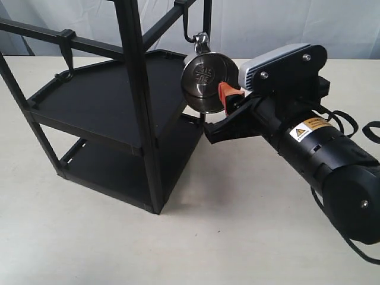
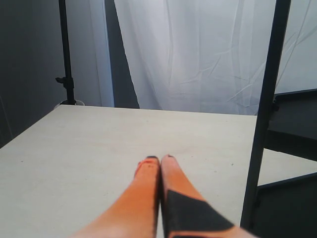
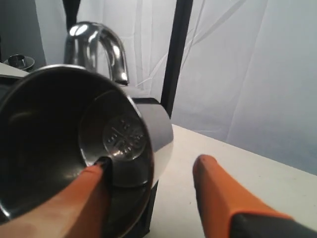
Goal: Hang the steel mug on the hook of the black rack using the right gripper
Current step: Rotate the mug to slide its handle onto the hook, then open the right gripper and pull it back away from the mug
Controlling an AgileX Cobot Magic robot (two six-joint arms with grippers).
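Steel mug: small shiny stainless-steel cylindrical mug (image 1: 206, 79) with a looped handle, lying on its side in the air beside the rack's upper tray, its open mouth facing the exterior camera. In the right wrist view its open mouth (image 3: 64, 148) faces the lens, with the stamped marks visible deep inside.
Mug handle: points upward, its loop reaching the curled lower end of the hook in the exterior view; whether it bears on the hook cannot be told.
Hook: slim black metal J-shaped hook (image 1: 189, 29) hanging from the rack's upper crossbar, directly above the mug.
Black rack: tall matte-black metal shelf frame (image 1: 101, 98) with two flat trays and thin square posts, standing on the table at the left of the exterior view.
Right gripper: bulky black arm end (image 1: 224, 98) with a silver-grey top housing and a yellow warning label. One orange finger (image 3: 91, 198) sits inside the mug, the other (image 3: 218, 198) stands well apart outside it and clear of the wall.
Left gripper: orange fingers (image 2: 159, 161) pressed together with nothing between them, well above the table, a rack post just beside them.
Table: pale, plain tabletop (image 1: 225, 225) under everything.
Backdrop: white creased cloth (image 2: 198, 54) behind the table.
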